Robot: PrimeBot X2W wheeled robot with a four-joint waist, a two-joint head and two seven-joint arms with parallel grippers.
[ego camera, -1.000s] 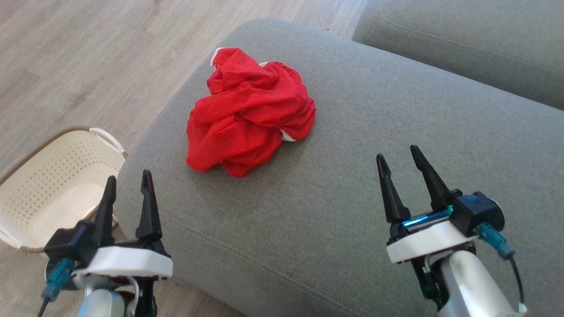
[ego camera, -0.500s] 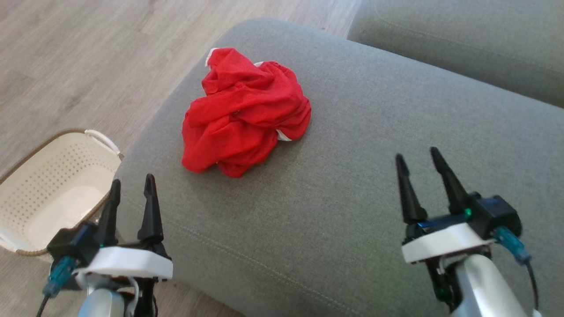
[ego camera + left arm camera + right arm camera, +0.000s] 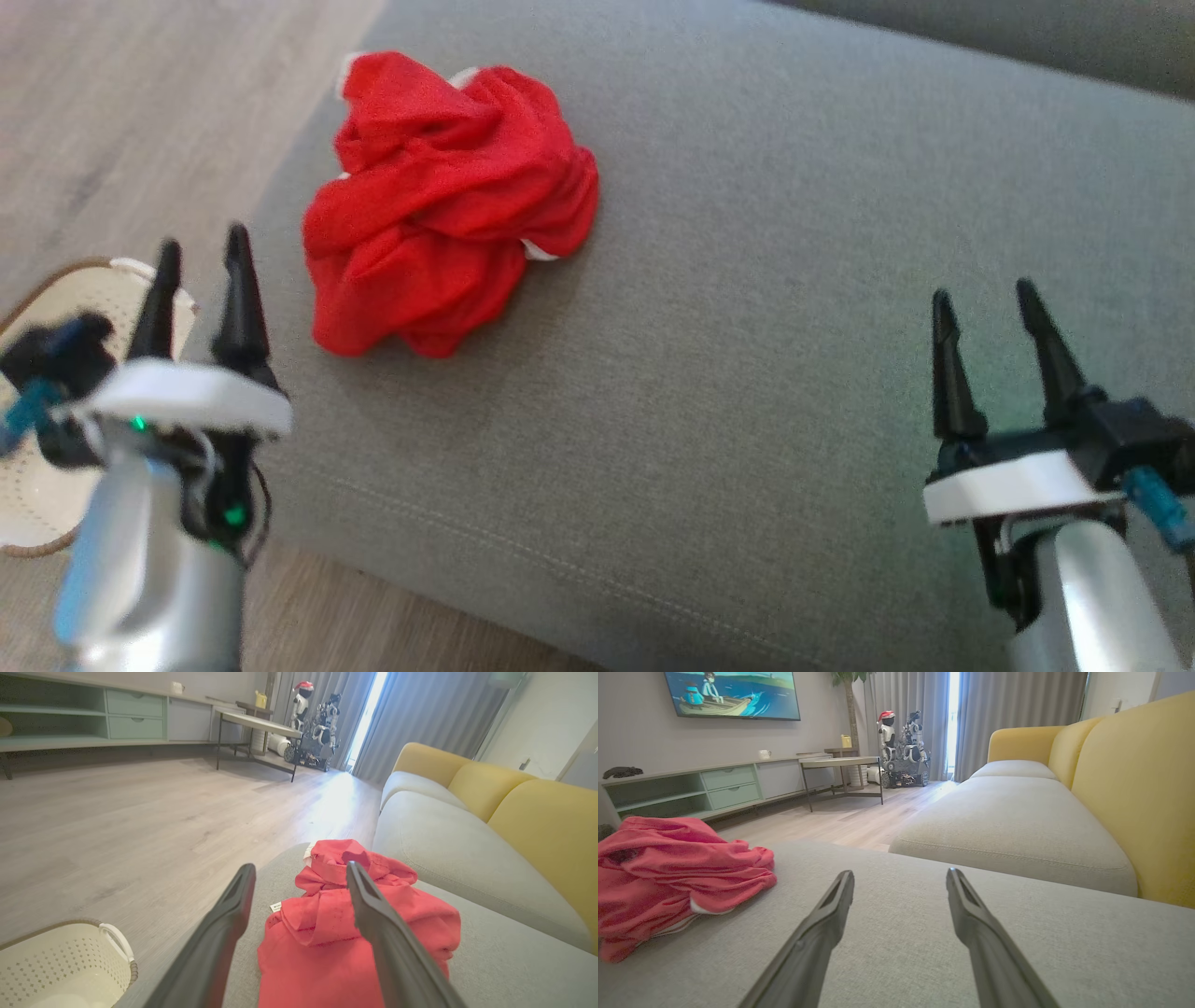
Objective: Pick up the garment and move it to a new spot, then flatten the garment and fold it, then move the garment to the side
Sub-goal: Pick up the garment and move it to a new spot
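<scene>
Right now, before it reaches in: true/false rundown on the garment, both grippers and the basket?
1. The red garment lies in a crumpled heap on the grey sofa cushion. True.
2. The left gripper is shut on the garment. False: it is open, holds nothing, and sits just short of the heap.
3. The right gripper is open over bare cushion, well apart from the garment. True.
4. The white basket stands on the cushion beside the garment. False: it is on the floor next to the cushion, on the robot's left.
</scene>
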